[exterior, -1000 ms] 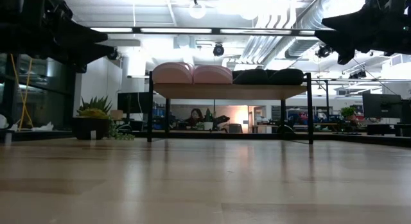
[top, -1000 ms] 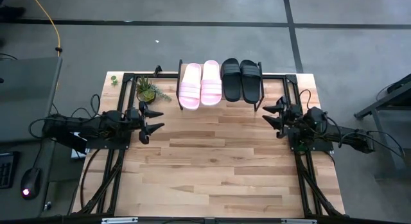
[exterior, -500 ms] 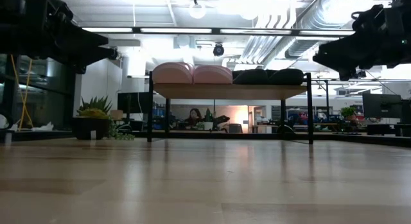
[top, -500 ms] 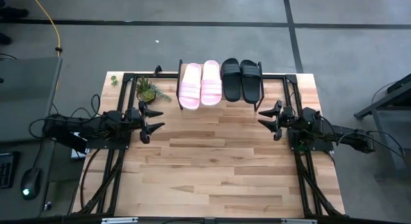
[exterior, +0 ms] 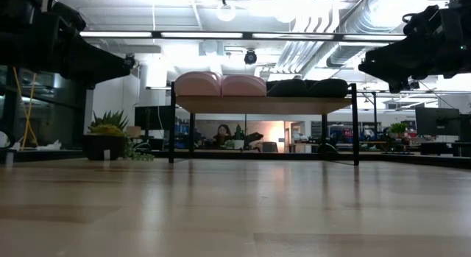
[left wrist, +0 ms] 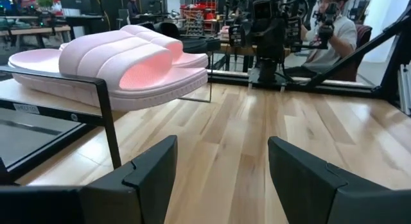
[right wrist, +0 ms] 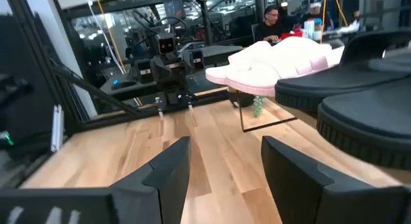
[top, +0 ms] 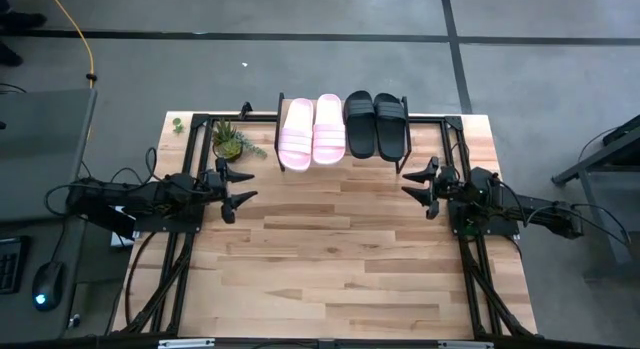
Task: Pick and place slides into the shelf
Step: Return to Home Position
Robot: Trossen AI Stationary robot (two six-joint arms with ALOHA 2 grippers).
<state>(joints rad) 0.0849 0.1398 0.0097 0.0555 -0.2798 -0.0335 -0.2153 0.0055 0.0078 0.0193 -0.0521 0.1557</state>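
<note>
Nearest us lie the pale wooden planks of the table (top: 340,269). Midway back, the left arm (top: 170,197) sits at the table's left edge and the right arm (top: 485,201) at its right edge. Each points inward over the wood with its jaws spread apart and nothing between them. A little farther, a small potted plant (top: 230,141) stands toward the far left. Beside it, at the far edge, is the shelf (exterior: 261,104), with all four slides lying side by side on its plank top. The two pink slides (top: 296,134) are on the left and the two black slides (top: 360,124) on the right. We judge them light, soft and a little springy, unlikely to slip or break. The wide strap, or the side of the sole, looks the surest place to pinch one. Both pairs lie well apart from either set of jaws, farther back and toward the middle, the pink nearer the left arm and the black nearer the right.
</note>
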